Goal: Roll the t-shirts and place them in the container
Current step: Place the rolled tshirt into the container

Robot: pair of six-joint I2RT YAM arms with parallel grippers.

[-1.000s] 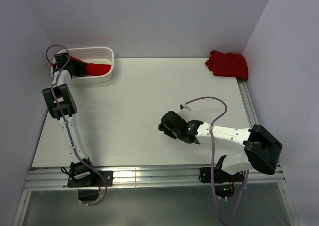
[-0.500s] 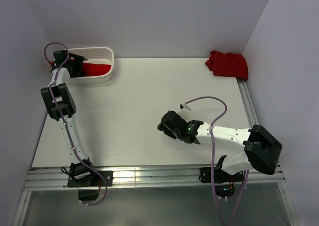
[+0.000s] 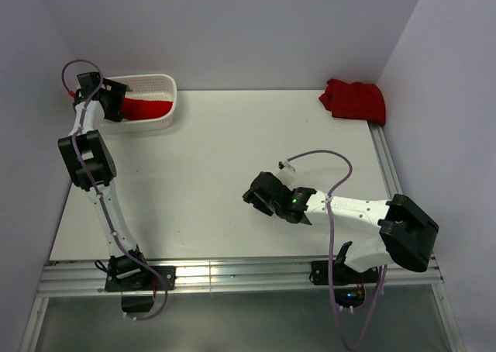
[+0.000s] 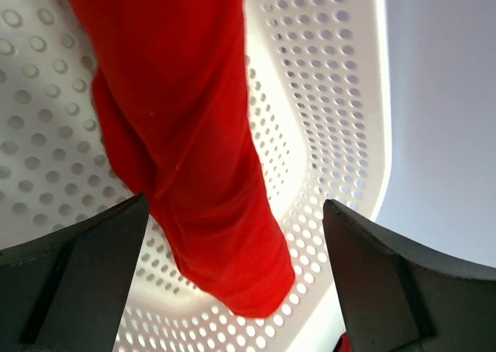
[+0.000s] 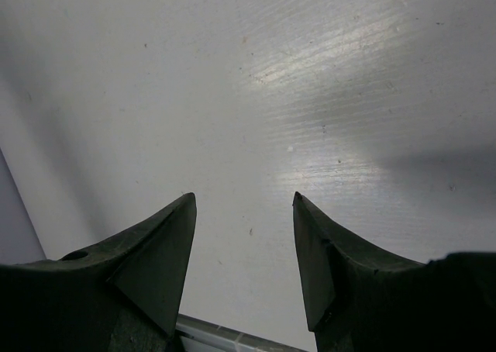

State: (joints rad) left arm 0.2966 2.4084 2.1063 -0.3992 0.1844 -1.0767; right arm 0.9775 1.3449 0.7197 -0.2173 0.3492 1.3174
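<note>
One red t-shirt lies rolled in the white mesh basket at the back left. In the left wrist view the roll rests on the basket's perforated floor. My left gripper hangs over the basket's left end, open, its jaws wide on either side of the roll's end without touching it. The second red t-shirt lies crumpled at the back right corner. My right gripper is open and empty low over the bare table at mid-right.
White walls close in the table at the back and both sides. A metal rail runs along the near edge, and another along the right edge. A purple cable loops over the right arm.
My left gripper has let go of the red shirt and drawn back to the left end of the basket. The shirt has settled into the basket. The right arm has barely moved.
</note>
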